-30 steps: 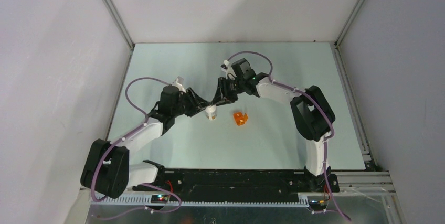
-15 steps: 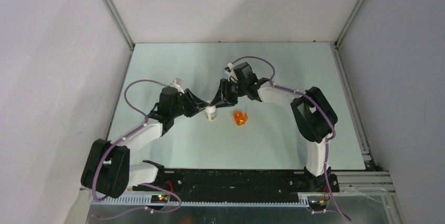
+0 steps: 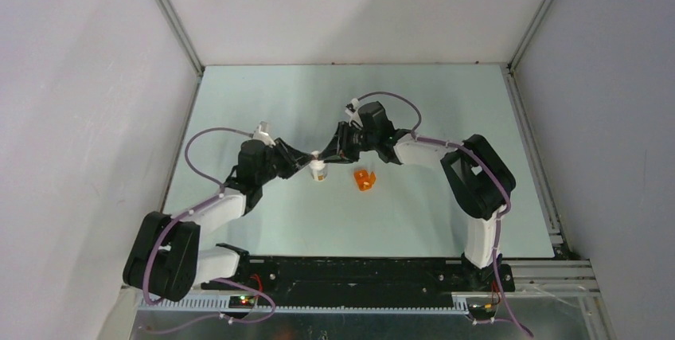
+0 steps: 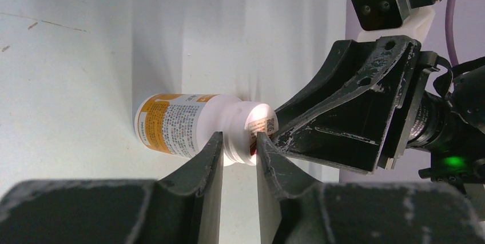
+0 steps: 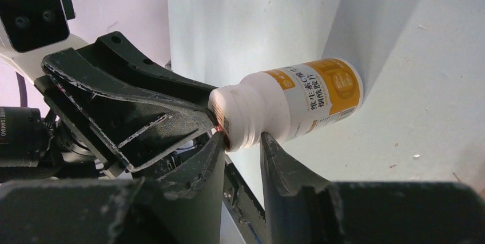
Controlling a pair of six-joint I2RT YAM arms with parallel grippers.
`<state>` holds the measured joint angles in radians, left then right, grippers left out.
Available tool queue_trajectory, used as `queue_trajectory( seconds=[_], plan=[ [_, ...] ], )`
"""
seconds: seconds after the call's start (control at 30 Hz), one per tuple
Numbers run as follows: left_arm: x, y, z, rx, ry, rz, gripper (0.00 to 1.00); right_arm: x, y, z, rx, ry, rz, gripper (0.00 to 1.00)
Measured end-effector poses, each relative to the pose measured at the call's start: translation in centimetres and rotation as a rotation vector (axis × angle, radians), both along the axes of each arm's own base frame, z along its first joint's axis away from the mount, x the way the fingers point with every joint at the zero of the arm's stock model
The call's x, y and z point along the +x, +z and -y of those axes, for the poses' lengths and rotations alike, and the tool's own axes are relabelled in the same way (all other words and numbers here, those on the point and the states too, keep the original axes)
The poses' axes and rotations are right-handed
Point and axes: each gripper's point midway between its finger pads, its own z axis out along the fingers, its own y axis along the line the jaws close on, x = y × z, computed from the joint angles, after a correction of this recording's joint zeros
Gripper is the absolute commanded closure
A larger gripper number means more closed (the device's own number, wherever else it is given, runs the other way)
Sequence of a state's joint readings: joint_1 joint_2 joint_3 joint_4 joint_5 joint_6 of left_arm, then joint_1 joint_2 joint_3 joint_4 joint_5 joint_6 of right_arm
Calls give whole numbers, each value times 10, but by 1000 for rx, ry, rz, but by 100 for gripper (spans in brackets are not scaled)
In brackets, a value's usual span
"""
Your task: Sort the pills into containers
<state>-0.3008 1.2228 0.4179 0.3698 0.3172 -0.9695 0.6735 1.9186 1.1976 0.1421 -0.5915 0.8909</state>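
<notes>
Your left gripper point(image 4: 234, 147) is nearly shut at the top of the pill bottle point(image 4: 183, 125). The bottle stands upright on the table point(image 3: 263, 93), near the middle and between the two arms. That grip is high and narrow, at the bottle's top end. If the cap is twisted from here, the bottle could spin inside your fingers instead of opening. It could also tip, since nothing braces its base.

Your right gripper point(image 5: 240, 144) has its fingers nearly shut at the top face of the same cap end. From its own wrist view you cannot tell whether they are truly clamped or only touching it. The two sets of fingertips are almost touching each other there. The likeliest trouble is that they collide or pinch one another, or that the right side catches the neck rather than the cap. An uneven pull could then drag the bottle out of the left grasp.

Just beside the bottle to the right sits the orange cup point(image 3: 364, 179), apart from both grippers. It is light and open. A sideways swing of the right arm or a toppling bottle could knock it away, and any pills that spill would scatter across the table.
</notes>
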Motion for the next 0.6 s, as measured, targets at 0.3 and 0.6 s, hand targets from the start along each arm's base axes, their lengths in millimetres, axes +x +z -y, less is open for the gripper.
queue_trajectory(
  seconds=[0.3,0.6],
  plan=[
    [10,0,-5,9,24,31,100,7,-2,-6,49,-15,59,100],
    [22,-2,-14,27,82,66,100,18,-2,-15,140,-25,126,100]
  ],
)
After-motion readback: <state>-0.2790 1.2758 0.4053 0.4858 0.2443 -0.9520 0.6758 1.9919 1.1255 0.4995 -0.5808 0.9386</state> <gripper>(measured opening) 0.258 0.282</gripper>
